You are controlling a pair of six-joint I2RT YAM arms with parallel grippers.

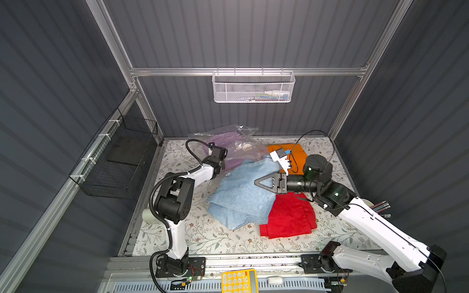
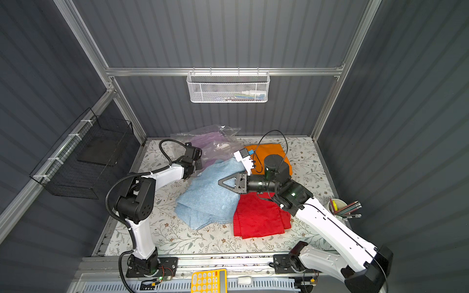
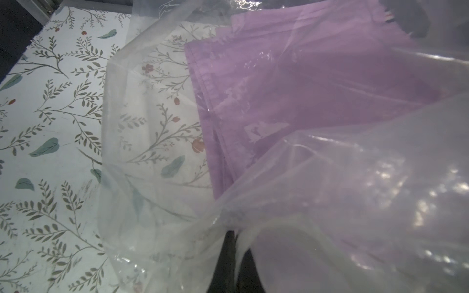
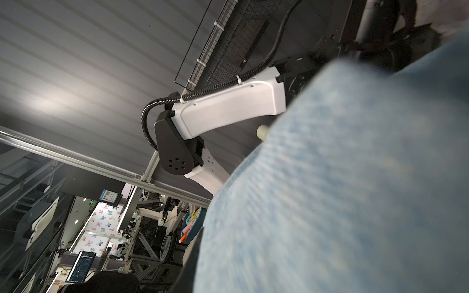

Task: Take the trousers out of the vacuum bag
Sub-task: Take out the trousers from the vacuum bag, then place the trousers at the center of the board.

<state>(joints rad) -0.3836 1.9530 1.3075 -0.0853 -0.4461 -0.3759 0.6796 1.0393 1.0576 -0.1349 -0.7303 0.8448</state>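
Blurred light blue denim trousers crowd the right wrist camera. In both top views they lie heaped at the centre of the floral-print tabletop. The right gripper is turned on its side and nipped onto a fold of the denim, with its lower finger buried in cloth.

At 11 o'clock, the left gripper is clamped tight on a gathered twist of the clear vacuum bag. The lilac trousers sit inside the bag, whose round white valve cap faces up.

The orange trousers lie flat outside the bag at 1 o'clock, and the red trousers lie at 5 o'clock, touching the denim.

Grey ribbed walls framed in aluminium rails enclose the table. A white mesh basket hangs on the back wall at 12 o'clock, and a black wire basket hangs at 9 o'clock. A cup of pens stands at 3 o'clock, and a yellow calculator sits at 6 o'clock.
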